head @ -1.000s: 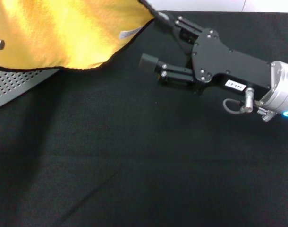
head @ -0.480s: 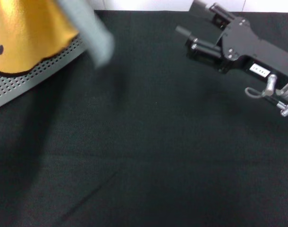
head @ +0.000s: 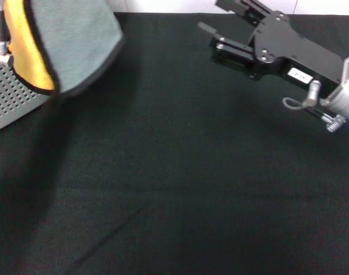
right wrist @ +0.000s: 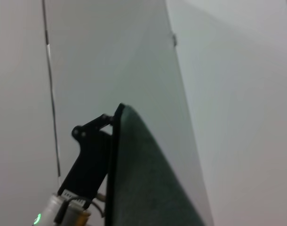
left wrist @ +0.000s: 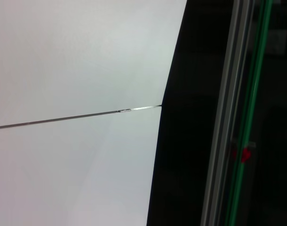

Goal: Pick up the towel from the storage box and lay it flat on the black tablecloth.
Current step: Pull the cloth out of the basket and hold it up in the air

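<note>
The right tool (head: 220, 26) hangs over the far right part of the counter, its black fingers spread wide with nothing between them. The left tool (right wrist: 106, 120) shows only in the right wrist view, where its black linkage meets the top corner of the square fluffy towel (head: 66, 40) — it grips the cloth there, fingers closed on the edge. The towel hangs near the far left corner, grey side facing out (a yellow-orange strip and black trim show along one edge). Behind and below it sits the light grey perforated plastic storage box (head: 11, 100). The large matte black tablecloth (head: 186, 183) covers the counter, faintly creased — no cloth on it.
</note>
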Motion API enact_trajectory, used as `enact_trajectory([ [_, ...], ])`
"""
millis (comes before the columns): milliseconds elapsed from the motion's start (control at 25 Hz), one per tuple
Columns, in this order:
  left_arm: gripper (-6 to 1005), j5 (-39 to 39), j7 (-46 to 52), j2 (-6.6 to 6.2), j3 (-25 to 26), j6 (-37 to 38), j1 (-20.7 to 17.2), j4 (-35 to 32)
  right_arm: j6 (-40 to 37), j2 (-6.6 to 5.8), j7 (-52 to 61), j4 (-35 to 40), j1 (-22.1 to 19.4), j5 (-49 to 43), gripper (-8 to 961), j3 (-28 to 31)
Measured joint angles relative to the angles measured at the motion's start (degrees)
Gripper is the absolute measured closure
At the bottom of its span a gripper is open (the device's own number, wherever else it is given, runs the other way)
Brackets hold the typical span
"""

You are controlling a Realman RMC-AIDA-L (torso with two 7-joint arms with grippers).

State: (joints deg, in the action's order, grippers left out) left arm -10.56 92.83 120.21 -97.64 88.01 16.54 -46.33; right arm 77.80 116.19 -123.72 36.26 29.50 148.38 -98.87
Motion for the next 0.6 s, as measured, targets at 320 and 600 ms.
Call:
enact_trajectory([
  [320, 984, 0.2, -1.1, 0.11, -0.7, -0.4, 3.3, 0.9, -8.3, 0.0, 0.0, 1.6, 7.3, 2.4, 96, -7.9],
  [600, 984, 0.0, -2.1, 0.14, -1.9, -0.7, 5.1, 1.4, -12.2, 0.0, 0.1, 3.5, 10.2, 3.1, 95, -11.6],
])
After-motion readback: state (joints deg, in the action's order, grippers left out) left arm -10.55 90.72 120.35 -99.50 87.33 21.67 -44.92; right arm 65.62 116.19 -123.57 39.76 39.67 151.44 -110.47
